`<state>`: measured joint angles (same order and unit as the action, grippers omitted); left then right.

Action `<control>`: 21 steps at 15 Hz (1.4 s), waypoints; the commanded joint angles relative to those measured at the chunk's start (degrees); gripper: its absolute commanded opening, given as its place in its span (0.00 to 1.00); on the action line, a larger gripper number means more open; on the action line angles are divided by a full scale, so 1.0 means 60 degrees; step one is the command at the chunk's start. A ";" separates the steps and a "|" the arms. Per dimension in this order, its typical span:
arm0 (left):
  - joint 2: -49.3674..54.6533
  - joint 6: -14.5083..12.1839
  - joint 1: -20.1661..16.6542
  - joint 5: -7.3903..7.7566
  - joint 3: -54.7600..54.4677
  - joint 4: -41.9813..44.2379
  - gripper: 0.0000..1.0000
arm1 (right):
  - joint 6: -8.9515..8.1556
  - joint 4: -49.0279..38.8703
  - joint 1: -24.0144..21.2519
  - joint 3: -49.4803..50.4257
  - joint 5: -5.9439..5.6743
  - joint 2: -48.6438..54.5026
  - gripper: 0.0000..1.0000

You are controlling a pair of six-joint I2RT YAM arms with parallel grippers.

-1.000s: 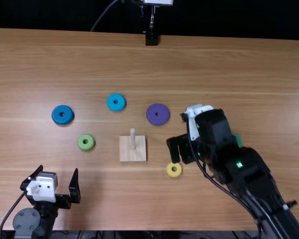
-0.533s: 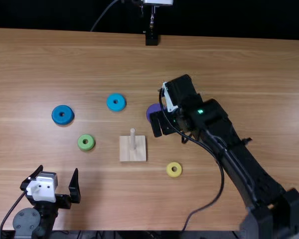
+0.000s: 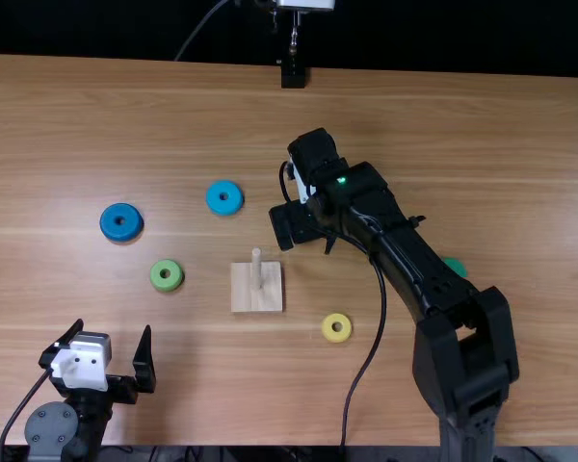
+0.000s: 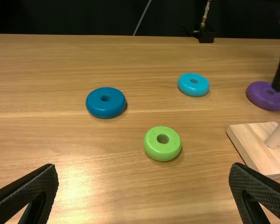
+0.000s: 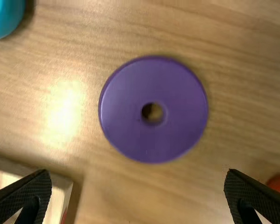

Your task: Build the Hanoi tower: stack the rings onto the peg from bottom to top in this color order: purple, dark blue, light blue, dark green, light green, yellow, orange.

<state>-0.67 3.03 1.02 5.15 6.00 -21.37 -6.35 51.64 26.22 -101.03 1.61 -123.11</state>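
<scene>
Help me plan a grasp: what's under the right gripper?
The purple ring lies flat beneath the right gripper, the table showing through its hole. Wood under its solid part is covered, so unseen.

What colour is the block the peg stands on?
Pale wood; the block shows best in the top view.

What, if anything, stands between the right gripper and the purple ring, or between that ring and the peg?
Nothing visible blocks either way. The right gripper, jaws open, faces the uncovered purple ring, and nothing shows between that ring and the peg; the light blue ring lies off to the side.
</scene>
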 commanded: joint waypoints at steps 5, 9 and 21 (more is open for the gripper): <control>0.0111 -0.0118 -0.0052 0.0250 -0.1000 -0.0693 1.00 | -0.0084 -0.0018 -0.0034 -0.1193 -0.0127 -0.1118 1.00; 0.0111 -0.0118 -0.0052 0.0250 -0.1000 -0.0693 1.00 | -0.0049 0.0035 -0.0224 -0.1354 -0.0127 -0.1513 1.00; 0.0111 -0.0118 -0.0067 0.0250 -0.1000 -0.0693 1.00 | -0.0084 0.0141 -0.0371 -0.1896 -0.0145 -0.2275 0.99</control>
<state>-0.67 3.01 1.04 5.13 6.00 -21.34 -6.35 52.38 24.47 -110.65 0.86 -135.15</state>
